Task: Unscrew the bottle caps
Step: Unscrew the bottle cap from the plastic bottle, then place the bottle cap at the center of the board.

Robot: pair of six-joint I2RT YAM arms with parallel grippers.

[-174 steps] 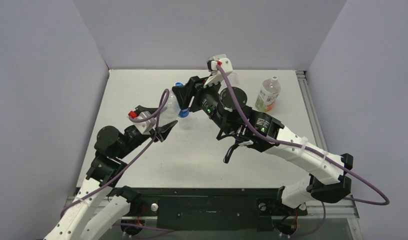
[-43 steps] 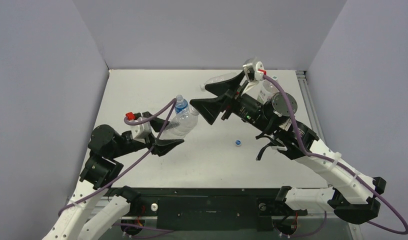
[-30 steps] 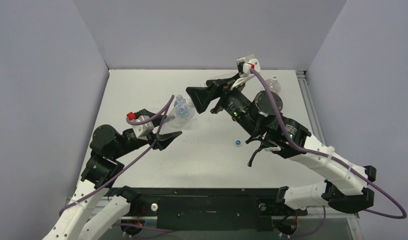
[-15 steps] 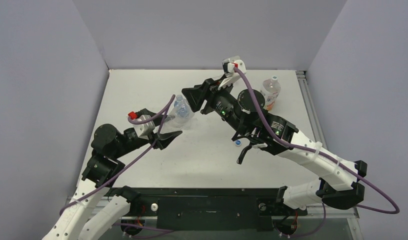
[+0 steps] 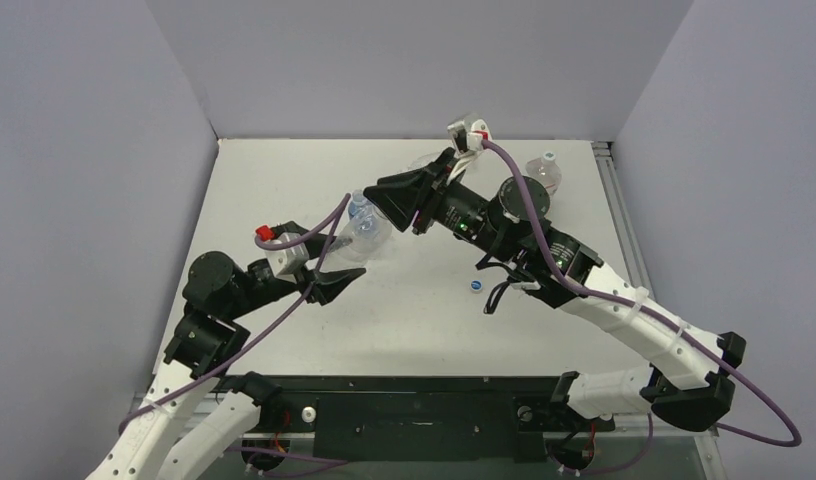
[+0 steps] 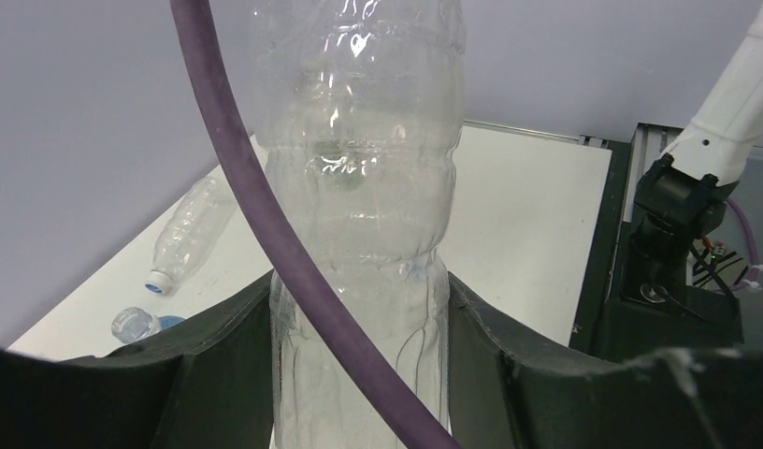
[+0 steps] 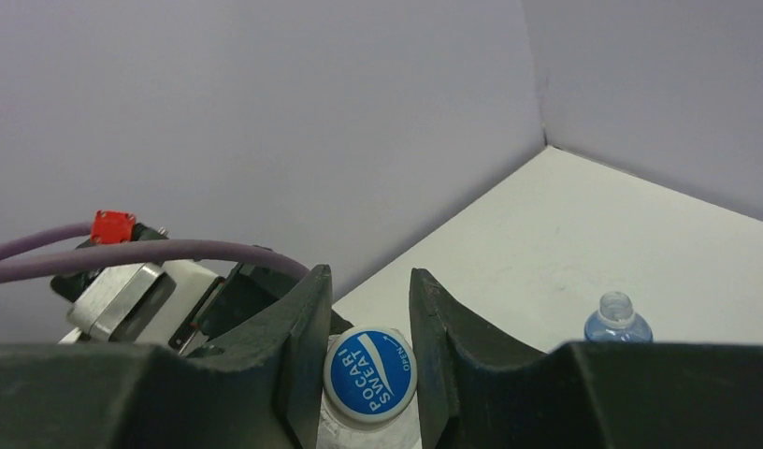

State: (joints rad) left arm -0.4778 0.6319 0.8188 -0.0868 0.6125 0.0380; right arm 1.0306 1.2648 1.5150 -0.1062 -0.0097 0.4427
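So the left gripper point(image 6: 359, 323) is clamped on the body of the clear ribbed plastic bottle point(image 6: 359, 187). The right gripper point(image 7: 367, 290) is pinched together on its little round blue plastic screw cap point(image 7: 370, 371), which sits right between those fingers. The bottle's long axis runs up out of the left jaws, cap end pointing straight into the right gripper, leaning well over I think. What worries me: the thin walls look squashy, so on the twist the bottle could spin or buckle in the left jaws, or the right fingers could slip round the cap.
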